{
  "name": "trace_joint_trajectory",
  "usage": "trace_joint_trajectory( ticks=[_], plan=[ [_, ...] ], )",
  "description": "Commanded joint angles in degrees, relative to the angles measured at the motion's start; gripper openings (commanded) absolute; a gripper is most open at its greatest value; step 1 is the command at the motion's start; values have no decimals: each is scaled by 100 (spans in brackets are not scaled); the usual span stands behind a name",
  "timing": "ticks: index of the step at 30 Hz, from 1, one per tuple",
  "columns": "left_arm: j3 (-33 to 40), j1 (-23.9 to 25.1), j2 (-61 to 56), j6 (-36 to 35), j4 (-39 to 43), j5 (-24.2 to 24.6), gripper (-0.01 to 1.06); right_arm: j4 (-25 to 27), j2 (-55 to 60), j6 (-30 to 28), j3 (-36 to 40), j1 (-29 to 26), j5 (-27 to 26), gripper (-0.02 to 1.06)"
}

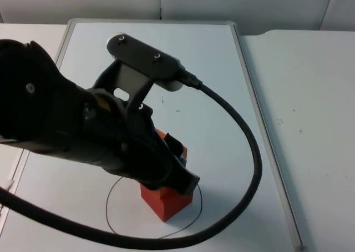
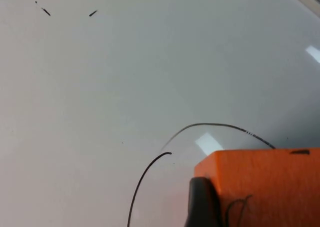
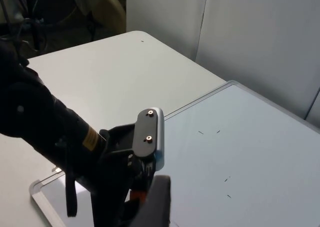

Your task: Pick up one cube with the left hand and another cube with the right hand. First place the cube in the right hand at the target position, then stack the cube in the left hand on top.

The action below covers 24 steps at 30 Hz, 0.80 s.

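Left gripper (image 1: pixel 176 174) apparently clamps the upper orange cube (image 1: pixel 166 199); square it directly over the one beneath before parting.

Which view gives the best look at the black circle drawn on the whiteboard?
The top view: most of the black circle's outline shows around the orange cube. In the left wrist view the picture's edge and cube cut off much of the circle. In the right wrist view I cannot make it out.
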Motion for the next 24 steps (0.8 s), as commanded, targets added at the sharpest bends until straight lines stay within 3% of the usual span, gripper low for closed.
trace_joint_trajectory(
  ticks=[1, 2, 5, 8, 16, 24],
  plan=[
    [9, -44, 44, -29, -52, 167, 42, -37, -31, -8, 31, 26, -76, 82],
    [9, -44, 44, -29, -52, 167, 42, -37, -31, -8, 31, 26, -76, 82],
    [-5, -44, 44, -43, -61, 249, 70, -37, -31, -8, 31, 26, -76, 82],
    [-86, -44, 44, -43, -61, 395, 79, -37, -31, -8, 31, 26, -76, 82],
    [-706, -44, -341, -29, -18, 1271, 80, -37, -31, 15, 31, 26, -66, 82],
    [-1615, -34, -1698, -77, 950, 2682, 80, -37, -31, 15, 31, 26, -30, 82]
  ],
)
